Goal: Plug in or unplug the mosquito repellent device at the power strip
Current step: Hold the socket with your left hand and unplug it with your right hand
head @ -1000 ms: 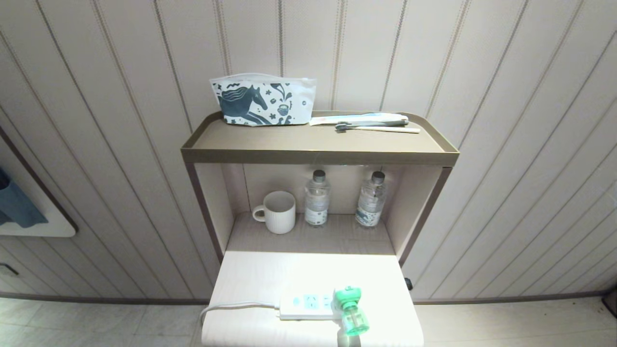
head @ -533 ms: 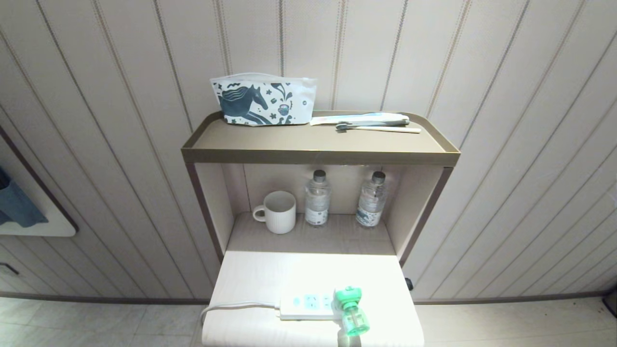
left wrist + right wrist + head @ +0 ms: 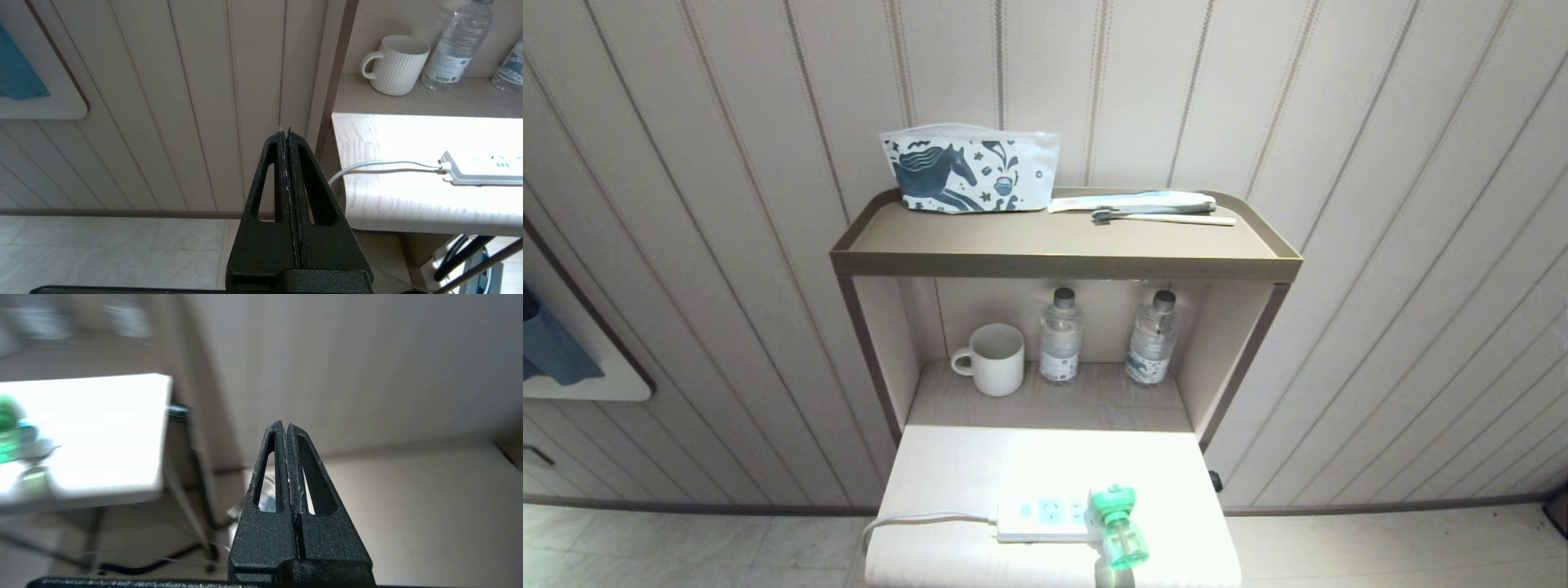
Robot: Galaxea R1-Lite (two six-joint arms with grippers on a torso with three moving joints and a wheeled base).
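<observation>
The white power strip (image 3: 1045,517) lies near the front edge of the pale table (image 3: 947,465), its grey-white cord (image 3: 915,518) trailing off the left side. The mosquito repellent device (image 3: 1117,523), a green head with a clear green bottle, sits plugged into the strip's right end. Neither arm shows in the head view. My left gripper (image 3: 284,131) is shut and empty, low beside the table's left side, where the strip (image 3: 482,171) and cord (image 3: 380,165) show. My right gripper (image 3: 284,425) is shut and empty, off the table's right side; the device (image 3: 12,428) is a green blur there.
Behind the table an open cabinet holds a ribbed white mug (image 3: 992,359) and two water bottles (image 3: 1059,335) (image 3: 1152,336). On its top shelf (image 3: 1062,265) sit a horse-print pouch (image 3: 968,169) and a toothbrush (image 3: 1164,216). Panelled wall stands behind, tiled floor below.
Nothing in the head view has moved. The right wrist view is smeared, so that arm is moving.
</observation>
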